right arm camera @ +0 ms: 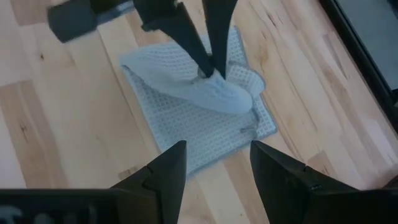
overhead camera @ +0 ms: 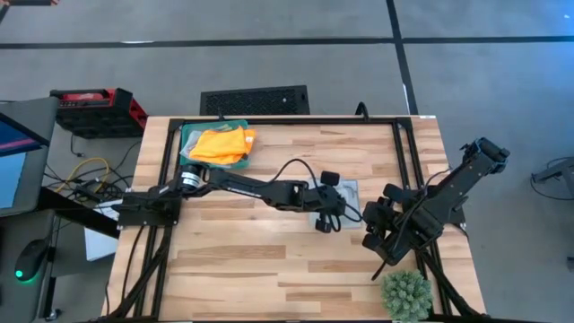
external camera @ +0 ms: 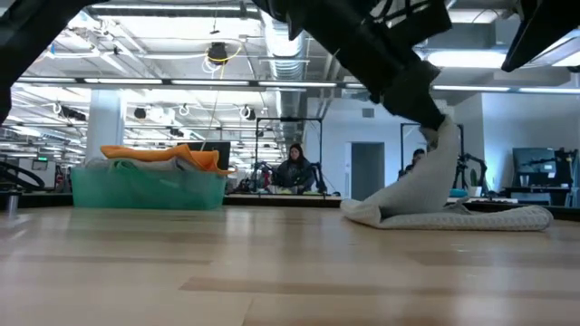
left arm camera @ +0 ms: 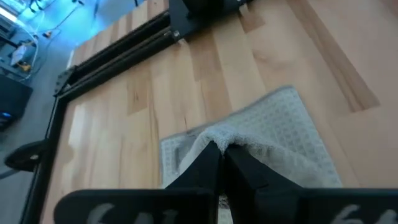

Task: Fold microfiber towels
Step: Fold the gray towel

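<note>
A pale grey microfiber towel (right arm camera: 205, 112) lies on the wooden table right of centre, also visible in the high view as the grey towel (overhead camera: 346, 191) and in the low view as the towel (external camera: 453, 210). My left gripper (left arm camera: 222, 155) reaches across from the table's left and is shut on a raised part of it. My right gripper (right arm camera: 217, 168) hangs open above the towel's near-right side, touching nothing. An orange towel (overhead camera: 221, 144) lies piled in the green tray (overhead camera: 188, 135) at the far left. My left gripper pinches a bunched-up part of the grey towel (left arm camera: 217, 138) between its two shut fingers (right arm camera: 205, 59). The fingers slant down from the table's left. That part is drawn up into a peak (external camera: 441, 145) below the fingers, while the rest of the towel (external camera: 507, 217) lies flat on the table.
A spiky green plant ball (overhead camera: 405, 294) sits at the near right corner, close to my right arm. The green tray (external camera: 145, 188) stands at the far left with cloths heaped in it. Bare wood (overhead camera: 242, 260) stretches across the near left. A black frame (overhead camera: 269, 119) runs along the table's far edge.
</note>
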Motion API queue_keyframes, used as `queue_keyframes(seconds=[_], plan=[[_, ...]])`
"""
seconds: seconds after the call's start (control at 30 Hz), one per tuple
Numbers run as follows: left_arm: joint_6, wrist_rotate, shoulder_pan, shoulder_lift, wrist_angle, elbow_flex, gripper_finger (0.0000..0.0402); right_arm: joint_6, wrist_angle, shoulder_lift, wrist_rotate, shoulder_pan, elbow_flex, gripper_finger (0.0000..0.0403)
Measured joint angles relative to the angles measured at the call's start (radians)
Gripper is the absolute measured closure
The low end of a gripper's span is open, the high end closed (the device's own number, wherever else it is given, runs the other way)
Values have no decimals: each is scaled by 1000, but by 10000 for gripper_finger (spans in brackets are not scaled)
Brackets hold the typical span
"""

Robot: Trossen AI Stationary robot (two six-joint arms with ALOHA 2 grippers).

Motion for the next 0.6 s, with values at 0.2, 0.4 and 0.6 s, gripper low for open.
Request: queue_keyframes(seconds=[0.2, 0.4, 0.6], plan=[[-4, 2, 3, -1, 20, 1, 396, 8, 1, 0, 0, 0, 0, 203], [-8, 3, 3, -1, 49, 1, 377, 10, 3, 0, 0, 0, 0, 203], [-48, 3, 3, -1, 49, 1, 317, 10, 3, 0, -1, 0, 0, 203]])
